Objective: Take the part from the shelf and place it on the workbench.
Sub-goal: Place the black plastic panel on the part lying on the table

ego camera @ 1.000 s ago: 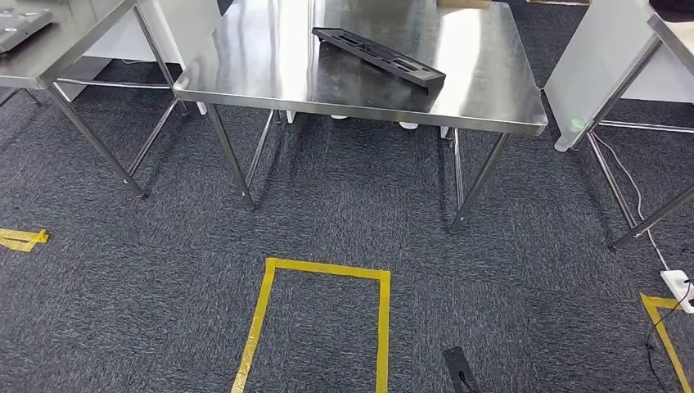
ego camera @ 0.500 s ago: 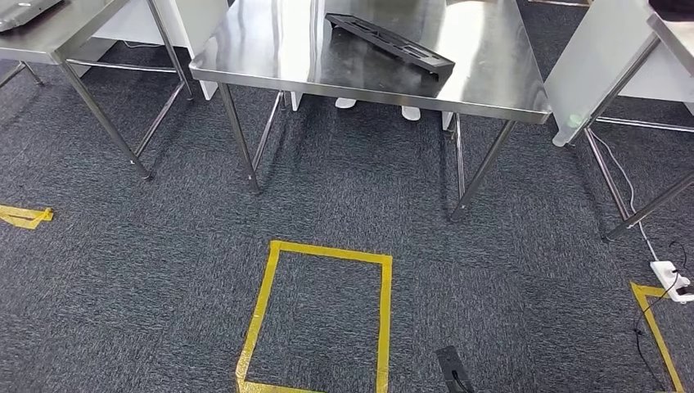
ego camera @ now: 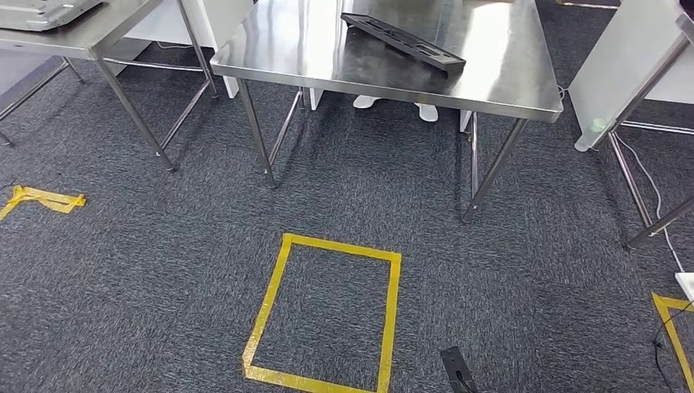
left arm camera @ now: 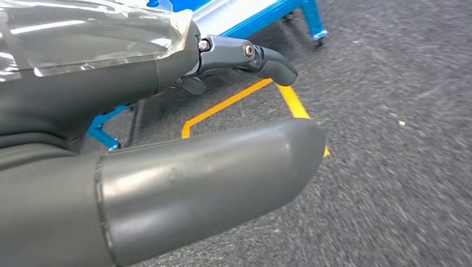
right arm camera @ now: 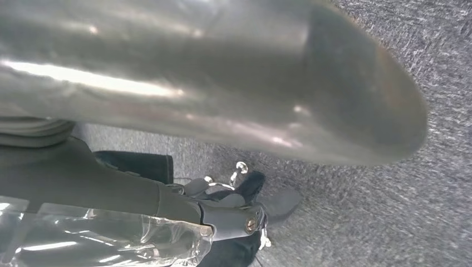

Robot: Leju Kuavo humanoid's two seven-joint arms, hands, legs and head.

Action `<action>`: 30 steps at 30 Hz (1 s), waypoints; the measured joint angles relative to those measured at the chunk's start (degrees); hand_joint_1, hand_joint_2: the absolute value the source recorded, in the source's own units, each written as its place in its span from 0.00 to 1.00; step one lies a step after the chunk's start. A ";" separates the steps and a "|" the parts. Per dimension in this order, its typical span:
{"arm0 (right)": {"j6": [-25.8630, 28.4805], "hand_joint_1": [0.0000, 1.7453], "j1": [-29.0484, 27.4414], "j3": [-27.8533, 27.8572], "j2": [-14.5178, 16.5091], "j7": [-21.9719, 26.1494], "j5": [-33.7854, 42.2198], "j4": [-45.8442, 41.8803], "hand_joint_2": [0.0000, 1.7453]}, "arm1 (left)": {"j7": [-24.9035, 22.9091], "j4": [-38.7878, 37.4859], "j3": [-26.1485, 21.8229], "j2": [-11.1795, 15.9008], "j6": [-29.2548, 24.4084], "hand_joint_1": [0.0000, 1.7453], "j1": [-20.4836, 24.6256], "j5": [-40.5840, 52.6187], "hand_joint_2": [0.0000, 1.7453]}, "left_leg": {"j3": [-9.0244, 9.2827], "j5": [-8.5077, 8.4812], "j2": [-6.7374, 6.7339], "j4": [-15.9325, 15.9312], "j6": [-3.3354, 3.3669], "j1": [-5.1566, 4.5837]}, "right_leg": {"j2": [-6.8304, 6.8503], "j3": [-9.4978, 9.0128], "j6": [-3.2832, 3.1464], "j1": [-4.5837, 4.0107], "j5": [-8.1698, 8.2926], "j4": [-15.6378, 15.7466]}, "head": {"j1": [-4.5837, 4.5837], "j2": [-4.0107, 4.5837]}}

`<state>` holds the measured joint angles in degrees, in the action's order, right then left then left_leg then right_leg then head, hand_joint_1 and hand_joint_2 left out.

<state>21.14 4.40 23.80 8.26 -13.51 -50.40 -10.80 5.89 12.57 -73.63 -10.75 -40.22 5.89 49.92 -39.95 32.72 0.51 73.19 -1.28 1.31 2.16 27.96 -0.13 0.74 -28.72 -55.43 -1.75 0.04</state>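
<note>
The black part [ego camera: 403, 42] lies flat on the steel desk [ego camera: 499, 90], towards its near side. Both hands hang over the grey carpet: the left hand [left arm camera: 167, 139] and the right hand [right arm camera: 222, 111] hold nothing, fingers apart. A yellow tape square [ego camera: 327, 315] marks the floor.

**Part on the workbench, taped box on the floor before it**

The part [ego camera: 403, 41] lies on the workbench [ego camera: 491, 82], toward its near side. A second table [ego camera: 98, 29] stands left of the workbench, another table's legs [ego camera: 646, 205] to its right. Someone's shoes [ego camera: 425, 111] show beneath the workbench. A taped floor box [ego camera: 327, 315] lies before it. The left hand [left arm camera: 167, 167] hangs over taped floor [left arm camera: 250, 100], the right hand [right arm camera: 195, 100] over carpet [right arm camera: 389, 211].
</note>
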 joint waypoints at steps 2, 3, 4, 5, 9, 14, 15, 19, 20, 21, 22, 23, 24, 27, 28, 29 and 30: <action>0.00 0.00 0.07 0.00 -0.01 -0.01 -0.07 0.00 0.00 | -0.01 0.00 -0.17 -0.01 0.02 0.00 0.03 0.19 0.00 | 4.47 -3.14 -1.38 -6.71 -0.26 0.35 | 0.80 0.07 0.19 0.00 -0.10 -0.44 | 0.01 0.00; 0.01 0.00 0.12 0.00 -0.02 -0.01 -0.12 0.01 0.00 | -0.03 -0.01 -0.23 -0.03 0.04 0.00 0.10 0.29 0.00 | 6.66 -4.25 -2.23 -10.26 -0.24 0.30 | 1.14 0.31 0.42 -0.12 -0.24 -0.79 | 0.05 0.00; 0.01 0.00 0.16 0.00 -0.04 -0.06 -0.21 0.01 0.00 | -0.06 -0.02 -0.27 -0.05 0.08 0.00 0.17 0.39 0.00 | 8.09 -4.84 -2.91 -12.76 -0.10 0.20 | 1.49 0.54 0.70 -0.32 -0.36 -1.10 | 0.00 0.00; 0.02 0.00 0.20 -0.01 -0.07 -0.11 -0.33 0.02 0.00 | -0.09 -0.03 -0.28 -0.08 0.10 0.00 0.22 0.44 0.00 | 8.61 -4.82 -3.23 -13.95 0.20 0.01 | 1.81 0.67 1.05 -0.53 -0.45 -1.34 | -0.02 0.00; 0.06 0.00 0.42 -0.03 -0.11 -0.24 -0.82 0.02 0.00 | -0.30 -0.06 -0.31 -0.08 0.07 0.00 0.20 0.49 0.00 | 7.73 -5.36 -1.92 -14.85 2.37 -0.26 | 1.50 1.60 2.20 -0.41 -1.16 -2.67 | -0.13 0.00; 0.06 0.00 0.25 -0.07 -0.20 -0.23 -1.06 0.04 0.00 | -0.48 -0.04 -0.33 -0.08 0.00 0.00 0.28 0.62 0.00 | 6.26 -6.65 0.22 -15.12 3.74 -0.46 | -1.70 8.63 1.96 -0.09 -8.01 -18.38 | -0.17 0.00; 0.02 0.00 0.23 -0.07 -0.21 -0.21 -1.11 0.04 0.00 | -0.50 -0.04 -0.34 -0.08 0.00 0.00 0.25 0.62 0.00 | 6.09 -6.85 0.76 -15.11 3.69 -0.49 | -1.79 8.36 2.29 -0.08 -7.66 -18.24 | -0.17 0.00; -0.60 0.00 0.43 -0.11 -0.23 -0.20 -1.63 0.05 0.00 | -0.66 -0.03 -0.49 -0.24 0.00 0.00 0.30 0.83 0.00 | 5.81 -7.62 2.91 -15.00 2.93 -0.71 | -4.19 0.43 3.11 -0.03 -2.27 -3.27 | -0.15 0.00; -0.79 0.00 0.50 -0.14 -0.22 -0.24 -1.73 0.06 0.00 | -0.71 -0.02 -0.55 -0.29 0.00 0.00 0.31 0.96 0.00 | 5.69 -7.83 3.31 -14.99 2.61 -0.78 | -4.66 -0.36 2.84 -0.13 -1.79 -1.51 | -0.13 0.00; -0.97 0.00 0.54 -0.16 -0.21 -0.32 -1.80 0.07 0.00 | -0.78 0.00 -0.62 -0.34 0.00 0.00 0.28 1.14 0.00 | 5.57 -8.07 3.65 -15.05 2.23 -0.82 | -4.61 -0.48 2.47 -0.31 -1.66 -1.01 | -0.11 0.00; -1.10 0.00 0.56 -0.17 -0.18 -0.40 -1.84 0.07 0.00 | -0.85 0.02 -0.68 -0.37 -0.01 0.00 0.21 1.32 0.00 | 5.44 -8.34 4.01 -15.19 1.84 -0.73 | -4.18 -0.39 2.11 -0.38 -1.41 -0.98 | -0.10 0.00; -1.23 0.00 0.62 -0.17 -0.16 -0.47 -1.86 0.07 0.00 | -0.91 0.02 -0.76 -0.39 -0.01 0.00 0.14 1.46 0.00 | 5.25 -8.35 3.99 -15.08 1.55 -0.60 | -3.76 -0.42 1.67 -0.26 -1.12 -0.89 | -0.09 0.00; -1.36 0.00 0.69 -0.16 -0.15 -0.55 -1.87 0.07 0.00 | -0.95 0.04 -0.85 -0.39 -0.02 0.00 0.11 1.59 0.00 | 4.80 -7.70 3.38 -14.30 1.31 -0.55 | -3.29 -0.41 1.16 -0.13 -0.80 -0.77 | -0.07 0.00; -1.79 0.00 0.69 -0.15 -0.16 -0.68 -1.86 0.07 0.00 | -0.97 0.11 -1.10 -0.43 -0.02 0.00 0.26 1.75 0.00 | 0.80 -1.88 0.62 -5.24 0.73 -0.50 | -1.55 -0.06 0.09 -0.01 -0.16 -0.63 | 0.09 0.00; -1.91 0.00 0.58 -0.14 -0.17 -0.69 -1.86 0.07 0.00 | -0.97 0.11 -1.15 -0.45 -0.02 0.00 0.29 1.78 0.00 | -0.82 -0.13 0.34 -1.32 0.50 -0.45 | -0.89 0.11 -0.01 -0.11 -0.10 -0.67 | 0.12 0.00; -1.97 0.00 0.49 -0.14 -0.17 -0.71 -1.87 0.08 0.00 | -0.96 0.11 -1.18 -0.45 -0.02 0.00 0.26 1.80 0.00 | -1.82 0.70 0.26 1.34 0.32 -0.39 | -0.22 0.24 -0.06 -0.19 -0.06 -0.71 | 0.11 0.00; -1.99 0.00 0.46 -0.13 -0.17 -0.73 -1.91 0.08 0.00 | -0.96 0.11 -1.22 -0.44 -0.02 0.00 0.20 1.87 0.00 | -1.64 0.30 0.13 1.69 0.21 -0.31 | 0.41 0.28 -0.06 -0.23 -0.06 -0.73 | 0.12 0.00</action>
<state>19.14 4.87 23.67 8.09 -14.23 -52.31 -10.72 4.93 12.68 -74.84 -11.20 -40.24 6.08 51.78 -41.59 33.03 0.64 74.88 -1.07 1.00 2.57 28.24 -0.19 0.51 -28.78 -56.16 -1.64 0.04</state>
